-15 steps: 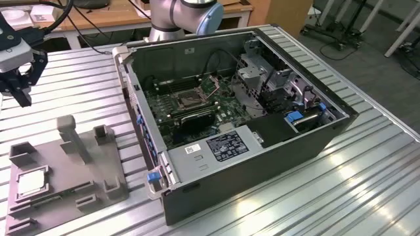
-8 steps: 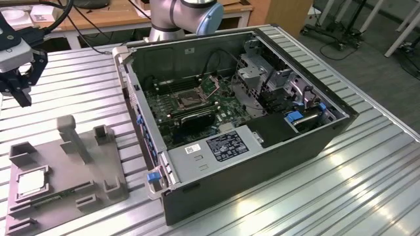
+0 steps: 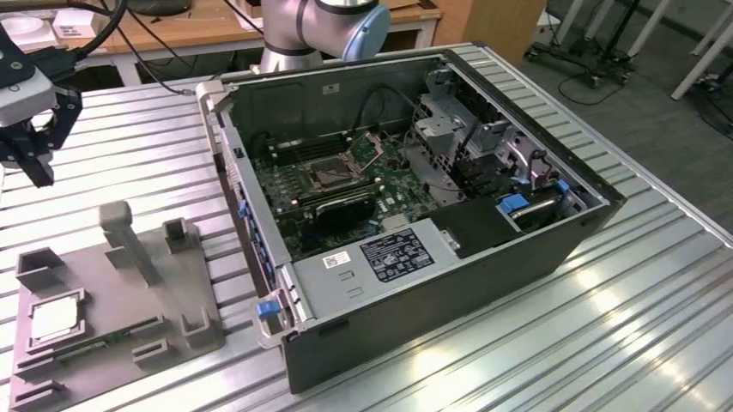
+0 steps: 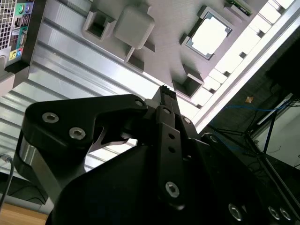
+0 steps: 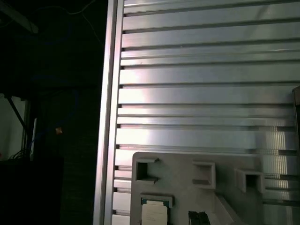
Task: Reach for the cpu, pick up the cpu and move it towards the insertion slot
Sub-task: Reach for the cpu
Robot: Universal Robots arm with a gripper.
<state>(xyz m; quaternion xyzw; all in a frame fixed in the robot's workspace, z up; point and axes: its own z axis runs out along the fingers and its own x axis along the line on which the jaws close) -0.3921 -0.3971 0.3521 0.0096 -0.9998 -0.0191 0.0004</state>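
The cpu [image 3: 54, 319] is a pale silvery square chip lying flat in a recess of the grey fixture plate [image 3: 172, 283] at the exterior view's lower left. It also appears in both wrist views, as the cpu [image 4: 208, 33] and the cpu [image 5: 154, 214], seated in the fixture plate [image 5: 187, 176]. My gripper [image 3: 33, 163] hangs above the ribbed table at the exterior view's far left, well apart from the chip and holding nothing I can see. The black gripper [image 4: 166, 93] points toward the fixture. The insertion slot [image 3: 332, 174] sits on the green board inside the open computer case.
The open computer case [image 3: 458, 257] takes up the middle of the ribbed aluminium table [image 3: 149, 129], with drive cages and cables inside. The fixture plate has upright grey posts [image 3: 120, 232] and holds a green memory stick [image 3: 98, 343]. The table edge [image 5: 110, 117] drops to a dark floor.
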